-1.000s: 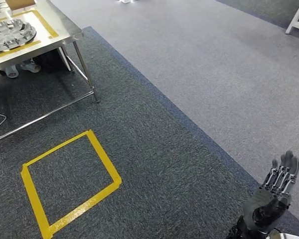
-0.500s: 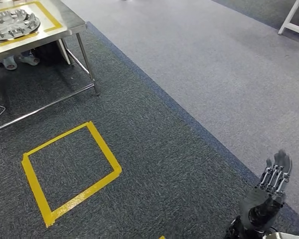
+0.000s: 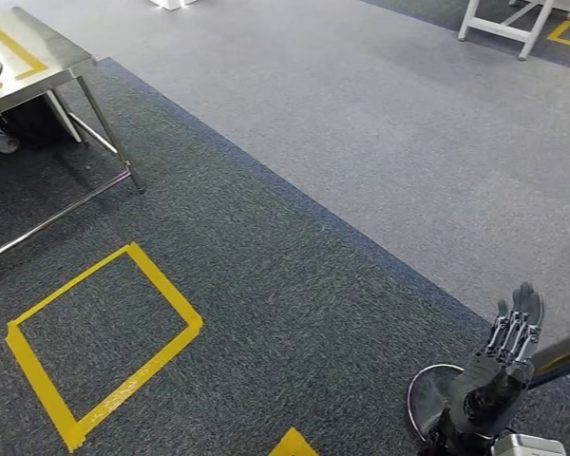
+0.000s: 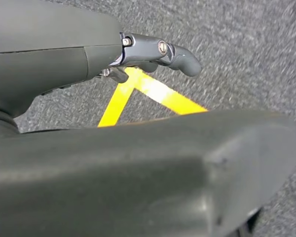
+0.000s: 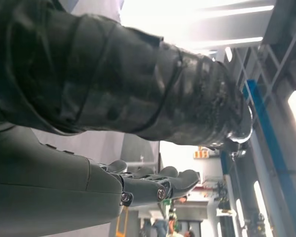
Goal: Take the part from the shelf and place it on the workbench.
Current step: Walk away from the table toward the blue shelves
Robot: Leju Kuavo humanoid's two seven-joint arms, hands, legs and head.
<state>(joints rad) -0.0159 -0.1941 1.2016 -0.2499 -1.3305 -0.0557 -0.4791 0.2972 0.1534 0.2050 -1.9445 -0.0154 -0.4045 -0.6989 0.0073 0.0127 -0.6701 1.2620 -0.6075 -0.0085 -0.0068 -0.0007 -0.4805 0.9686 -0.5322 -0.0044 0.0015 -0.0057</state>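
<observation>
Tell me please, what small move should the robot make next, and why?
Probably keep turning to the right, to find the shelf. The right hand is raised, fingers together, holding nothing. The workbench sits at the left edge, and carpet, the yellow tape square and a round metal base lie ahead.

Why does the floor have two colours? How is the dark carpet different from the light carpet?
The dark carpet is charcoal and speckled; the light carpet is paler grey. The dark carpet carries a yellow tape square and the metal table; the light carpet has neither. A bluish border runs between them. Both are flat floor covering.
</observation>
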